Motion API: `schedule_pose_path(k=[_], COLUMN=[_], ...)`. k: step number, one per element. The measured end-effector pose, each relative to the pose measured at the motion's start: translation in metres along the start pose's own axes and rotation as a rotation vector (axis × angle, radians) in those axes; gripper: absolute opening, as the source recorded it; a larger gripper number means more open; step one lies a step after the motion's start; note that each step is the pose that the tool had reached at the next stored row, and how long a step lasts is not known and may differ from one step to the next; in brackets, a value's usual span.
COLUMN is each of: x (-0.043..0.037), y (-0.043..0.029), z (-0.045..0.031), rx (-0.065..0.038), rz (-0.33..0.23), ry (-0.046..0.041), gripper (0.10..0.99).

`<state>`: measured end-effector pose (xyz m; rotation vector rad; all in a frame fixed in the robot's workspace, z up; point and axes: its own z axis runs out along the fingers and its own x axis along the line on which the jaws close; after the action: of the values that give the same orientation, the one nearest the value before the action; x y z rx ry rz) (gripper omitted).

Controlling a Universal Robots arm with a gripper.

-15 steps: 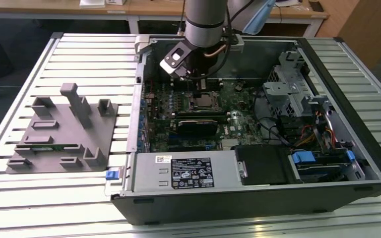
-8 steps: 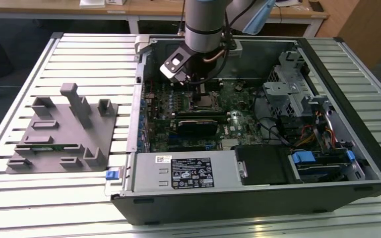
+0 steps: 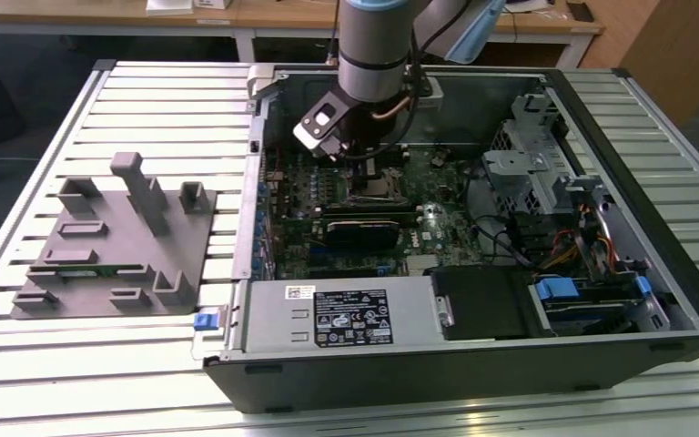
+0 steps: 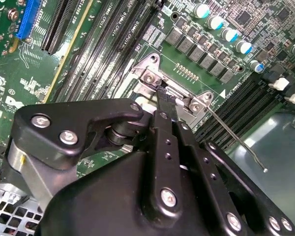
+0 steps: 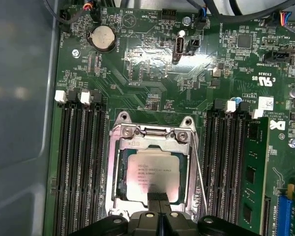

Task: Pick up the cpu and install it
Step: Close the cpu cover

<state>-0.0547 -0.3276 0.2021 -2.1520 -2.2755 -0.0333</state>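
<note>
The cpu (image 5: 152, 172), a flat square chip with a silvery top, lies flat inside the motherboard socket, ringed by the metal frame (image 5: 119, 147). My gripper (image 5: 157, 197) is over the cpu's edge with its two black fingers pressed together and nothing between them. I cannot tell whether the tips touch the chip. In the second wrist view the gripper (image 4: 163, 98) points at the socket's hinge end. In the exterior view the gripper (image 3: 368, 171) reaches down into the open computer case, right above the socket.
A thin lever rod (image 5: 199, 172) runs along one side of the socket. Memory slots flank it, one holding a green module (image 5: 250, 172). The case walls (image 3: 471, 364) and drive cage (image 3: 531, 164) hem the arm in. A grey plastic fixture (image 3: 106, 246) stands on the slatted table at the exterior view's left.
</note>
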Motion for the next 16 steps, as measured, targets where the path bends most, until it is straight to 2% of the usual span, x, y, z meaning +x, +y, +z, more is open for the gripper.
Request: schedule_pose_path(k=[6, 12, 14, 16], x=[-0.0002, -0.0002, 0.0003, 0.0001], y=[0.0, 0.0018, 0.0021, 0.002], z=[0.0025, 0.0035, 0.002, -0.0047], rx=[0.001, -0.001, -0.003, -0.001], rz=[0.0, 0.0, 0.0, 0.0], ry=[0.003, 0.017, 0.0206, 0.0186], gripper=[0.106, 0.106, 0.106, 0.106])
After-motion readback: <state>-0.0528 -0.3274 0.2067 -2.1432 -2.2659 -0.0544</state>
